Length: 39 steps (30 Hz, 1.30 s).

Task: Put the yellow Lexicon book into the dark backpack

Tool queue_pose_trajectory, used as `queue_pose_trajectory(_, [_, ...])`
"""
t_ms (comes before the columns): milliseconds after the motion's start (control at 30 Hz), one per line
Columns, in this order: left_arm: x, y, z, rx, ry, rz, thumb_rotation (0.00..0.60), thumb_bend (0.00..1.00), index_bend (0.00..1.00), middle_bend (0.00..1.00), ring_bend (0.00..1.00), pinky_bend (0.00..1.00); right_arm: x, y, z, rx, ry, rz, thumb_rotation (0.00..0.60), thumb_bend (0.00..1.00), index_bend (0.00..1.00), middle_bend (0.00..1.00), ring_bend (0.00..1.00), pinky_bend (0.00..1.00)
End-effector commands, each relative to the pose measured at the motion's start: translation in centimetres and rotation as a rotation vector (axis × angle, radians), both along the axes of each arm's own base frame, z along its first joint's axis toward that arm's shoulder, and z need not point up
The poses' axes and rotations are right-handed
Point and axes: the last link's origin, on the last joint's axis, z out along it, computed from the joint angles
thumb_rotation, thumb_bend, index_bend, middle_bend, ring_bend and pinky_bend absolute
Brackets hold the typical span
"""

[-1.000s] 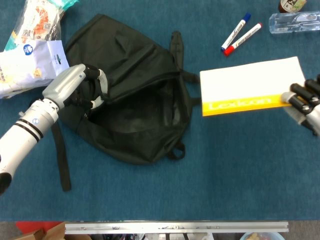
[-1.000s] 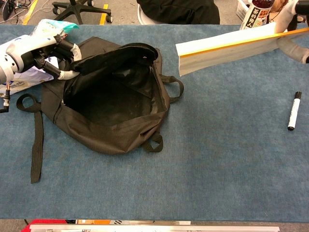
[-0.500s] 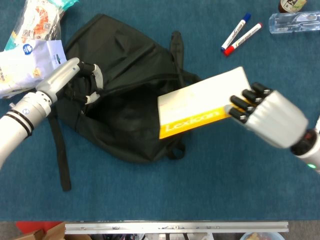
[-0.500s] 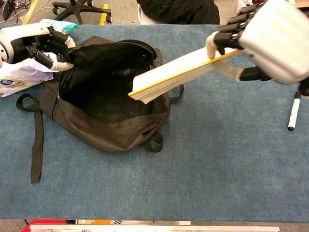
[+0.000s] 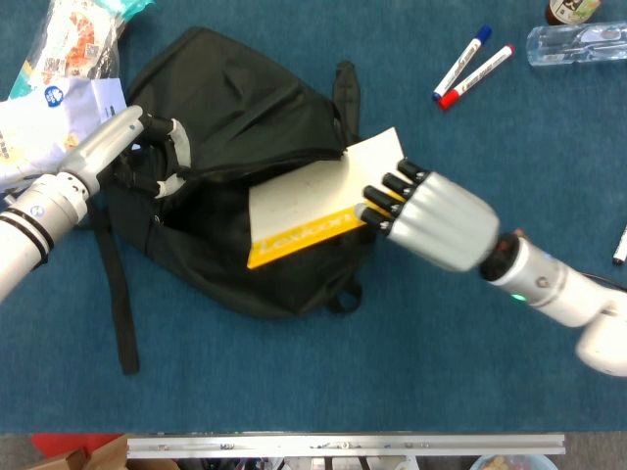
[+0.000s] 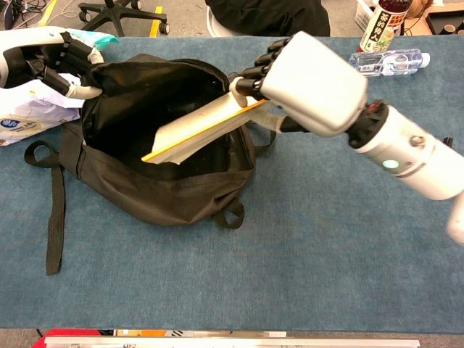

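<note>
Over the gaping mouth of the dark fabric backpack (image 6: 163,192), the flat yellow-and-white Lexicon book (image 6: 199,130) slants, low end inside the opening. Right robot hand (image 6: 308,76) pinches its high end, long axis running down-left away from that hand. Left robot hand (image 6: 54,58) grips the backpack's far rim, holding it open.

Yellow-white book (image 5: 309,211), black backpack (image 5: 245,98), blue table (image 5: 392,372).

My two arms: silver-shelled, black-fingered, white-sleeved.

My right robot hand (image 5: 431,217) has a broad, smooth silver-grey back shell, black segmented fingers (image 5: 390,186) and a pale thumb; behind it I see a black wrist collar, then a glossy white rounded forearm (image 6: 413,159) with a small green light. My left robot hand (image 5: 147,157) wears the same silver shell and black fingers with pale tips, on a white forearm (image 5: 34,220) ringed by black bands.
</note>
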Motion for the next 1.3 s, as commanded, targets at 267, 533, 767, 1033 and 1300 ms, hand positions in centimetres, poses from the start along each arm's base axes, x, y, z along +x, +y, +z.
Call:
queue_pose_trajectory(267, [-0.4, 0.0, 0.7, 0.003, -0.006, 0.031, 0.6, 0.39, 0.73, 0.72, 0.62, 0.17, 2.0, -0.5, -3.3, 0.051, -0.089, 0.017, 0.6, 0.3, 0.87, 0.81, 0.69, 0.68])
queue_pose_trajectory(533, [-0.6, -0.1, 0.9, -0.009, -0.01, 0.049, 0.6, 0.39, 0.73, 0.72, 0.62, 0.17, 1.8, -1.3, -6.3, 0.055, -0.006, 0.017, 0.6, 0.3, 0.88, 0.81, 0.69, 0.68])
queue_pose_trajectory(767, [-0.7, -0.4, 1.0, -0.014, -0.015, 0.054, 0.6, 0.39, 0.73, 0.72, 0.62, 0.17, 2.1, -2.9, -7.1, -0.007, -0.002, -0.028, 0.6, 0.3, 0.88, 0.81, 0.69, 0.68])
queue_pose_trajectory(1033, [-0.8, -0.8, 1.5, -0.015, -0.02, 0.057, 0.6, 0.39, 0.72, 0.72, 0.62, 0.17, 1.9, -1.2, -8.4, 0.017, 0.013, 0.014, 0.6, 0.29, 0.88, 0.81, 0.69, 0.68])
queue_pose_trajectory(1300, [-1.1, -1.4, 2.2, -0.02, -0.015, 0.061, 0.6, 0.39, 0.72, 0.72, 0.61, 0.17, -0.8, 1.3, -8.4, 0.058, 0.122, 0.08, 0.6, 0.29, 0.88, 0.82, 0.7, 0.68])
